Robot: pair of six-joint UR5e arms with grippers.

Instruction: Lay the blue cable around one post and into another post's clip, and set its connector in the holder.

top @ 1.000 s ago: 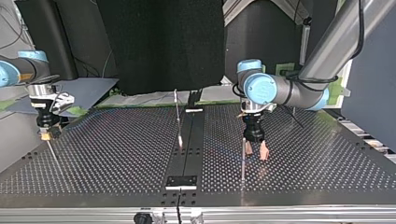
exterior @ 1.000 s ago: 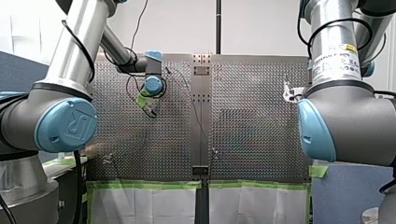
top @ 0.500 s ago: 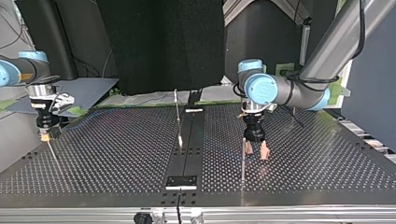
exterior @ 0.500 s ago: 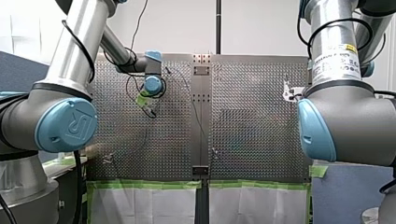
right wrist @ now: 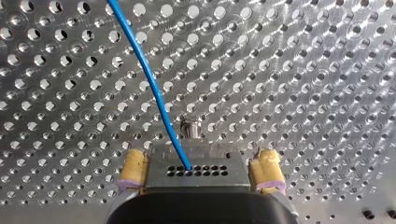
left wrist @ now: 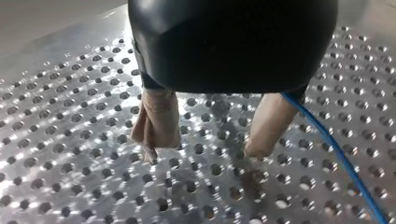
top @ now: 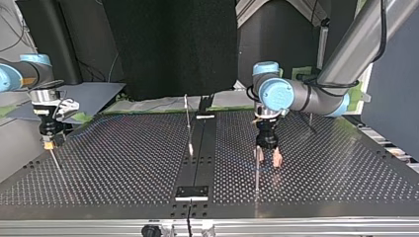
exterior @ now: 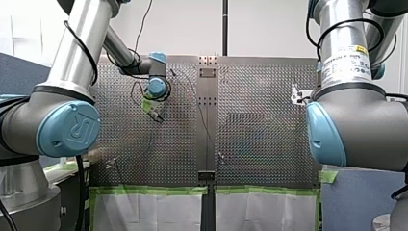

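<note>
Front: my left gripper (exterior: 155, 113) hangs over the far left of the board.
Top: it stands beside a post (top: 256, 174).
Left wrist: beige fingers (left wrist: 156, 122) spread, empty. The blue cable (left wrist: 337, 156) runs alongside, probably awaiting pickup.
Right wrist: my right gripper (right wrist: 200, 158) clamps the connector (right wrist: 205, 166), likely anchoring that end.

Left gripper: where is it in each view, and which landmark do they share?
Front view: left gripper at the table's upper left.
Top view: gripper right of centre, beside a thin post.
Left wrist view: its own gripper, above the table.
Right wrist view: not in it.
Shared landmark: the perforated table.
</note>
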